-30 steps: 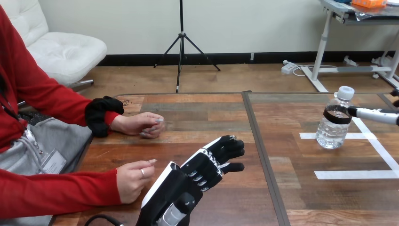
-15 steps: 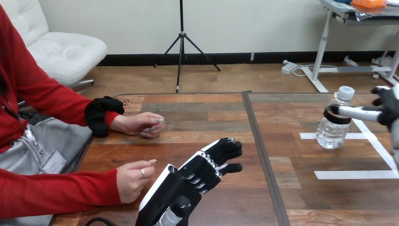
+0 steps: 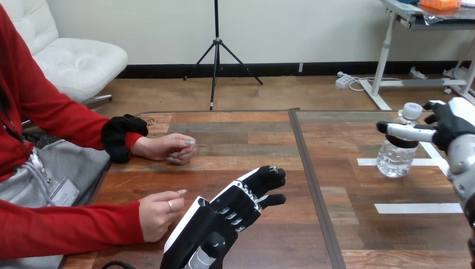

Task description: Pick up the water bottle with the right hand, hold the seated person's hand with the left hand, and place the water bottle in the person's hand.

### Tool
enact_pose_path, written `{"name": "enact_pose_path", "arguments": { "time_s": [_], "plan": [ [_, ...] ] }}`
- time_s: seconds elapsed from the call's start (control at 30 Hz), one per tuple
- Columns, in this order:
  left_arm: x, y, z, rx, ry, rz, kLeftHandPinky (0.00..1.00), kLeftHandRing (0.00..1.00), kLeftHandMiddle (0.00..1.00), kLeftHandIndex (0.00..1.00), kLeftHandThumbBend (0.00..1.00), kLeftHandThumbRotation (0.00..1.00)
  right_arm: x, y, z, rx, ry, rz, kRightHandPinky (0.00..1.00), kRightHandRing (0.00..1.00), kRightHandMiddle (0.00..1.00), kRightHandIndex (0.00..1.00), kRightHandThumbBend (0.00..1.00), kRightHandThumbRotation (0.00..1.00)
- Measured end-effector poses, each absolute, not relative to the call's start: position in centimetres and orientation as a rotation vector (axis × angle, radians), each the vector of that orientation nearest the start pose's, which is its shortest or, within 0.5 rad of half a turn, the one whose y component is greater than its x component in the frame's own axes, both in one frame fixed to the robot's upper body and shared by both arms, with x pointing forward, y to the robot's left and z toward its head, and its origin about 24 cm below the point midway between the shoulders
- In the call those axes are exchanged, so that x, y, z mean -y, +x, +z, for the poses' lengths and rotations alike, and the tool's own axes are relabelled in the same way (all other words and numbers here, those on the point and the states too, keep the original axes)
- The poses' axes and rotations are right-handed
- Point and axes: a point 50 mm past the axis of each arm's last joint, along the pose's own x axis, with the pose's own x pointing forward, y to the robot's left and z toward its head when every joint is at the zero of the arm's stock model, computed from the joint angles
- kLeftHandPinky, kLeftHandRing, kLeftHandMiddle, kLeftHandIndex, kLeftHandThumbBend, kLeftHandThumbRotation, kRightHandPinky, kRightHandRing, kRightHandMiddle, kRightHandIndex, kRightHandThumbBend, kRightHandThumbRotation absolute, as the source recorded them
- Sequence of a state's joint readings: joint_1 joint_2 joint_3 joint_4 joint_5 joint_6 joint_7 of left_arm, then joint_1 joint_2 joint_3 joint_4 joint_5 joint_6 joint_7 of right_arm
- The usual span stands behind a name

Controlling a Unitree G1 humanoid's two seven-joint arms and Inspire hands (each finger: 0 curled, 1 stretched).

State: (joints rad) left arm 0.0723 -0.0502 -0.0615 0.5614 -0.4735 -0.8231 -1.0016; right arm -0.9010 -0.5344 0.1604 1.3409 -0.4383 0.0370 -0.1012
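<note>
A clear water bottle (image 3: 395,152) with a white cap and dark label stands upright on the table's right half. My right hand (image 3: 449,125) is beside its upper part, open. The thumb (image 3: 400,131) lies straight across the front of the label and the other fingers reach past the cap's right side. My left hand (image 3: 234,206) hovers open over the table's near middle, fingers pointing up and right. Just to its left rests the person's near hand (image 3: 159,213), loosely curled and apart from mine. The person's far hand (image 3: 166,148) lies on the table farther back.
White tape lines (image 3: 417,208) mark the table (image 3: 252,134) around and in front of the bottle. A dark seam (image 3: 311,179) runs down the table's middle. The person's red sleeves come in along the left edge.
My right hand has come in from the right edge and its thumb now crosses the bottle's front. My left hand barely moved. The bottle and the person's hands stayed put.
</note>
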Motion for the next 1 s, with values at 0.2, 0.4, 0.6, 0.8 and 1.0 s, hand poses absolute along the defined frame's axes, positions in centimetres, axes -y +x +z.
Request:
{"name": "enact_pose_path", "arguments": {
  "time_s": [0.2, 0.4, 0.6, 0.8, 1.0],
  "plan": [
    [-11.5, 19.1, -1.3, 0.354, -0.282, -0.704, 0.85, 0.92, 0.9, 0.85, 1.0, 0.83, 29.3, 36.8, 7.8, -0.459, -0.965, -0.224, 0.64, 0.81, 0.87, 0.92, 1.0, 0.59],
    [-11.4, 19.0, -1.3, 0.353, -0.279, -0.71, 0.85, 0.91, 0.89, 0.85, 1.0, 0.83, 28.7, 37.0, 7.7, -0.45, -0.962, -0.211, 0.63, 0.79, 0.84, 0.92, 1.0, 0.6],
    [-11.4, 19.0, -1.3, 0.353, -0.277, -0.714, 0.84, 0.9, 0.89, 0.84, 1.0, 0.83, 28.5, 37.1, 7.7, -0.441, -0.965, -0.202, 0.69, 0.8, 0.85, 0.91, 1.0, 0.6],
    [-11.4, 19.0, -1.3, 0.353, -0.277, -0.718, 0.83, 0.9, 0.89, 0.84, 1.0, 0.83, 28.4, 37.1, 7.7, -0.437, -0.966, -0.197, 0.76, 0.82, 0.86, 0.92, 1.0, 0.59],
    [-11.3, 19.0, -1.3, 0.354, -0.276, -0.724, 0.83, 0.9, 0.89, 0.84, 1.0, 0.84, 28.4, 37.2, 7.7, -0.434, -0.967, -0.196, 0.75, 0.82, 0.85, 0.92, 1.0, 0.6]
  ]
}}
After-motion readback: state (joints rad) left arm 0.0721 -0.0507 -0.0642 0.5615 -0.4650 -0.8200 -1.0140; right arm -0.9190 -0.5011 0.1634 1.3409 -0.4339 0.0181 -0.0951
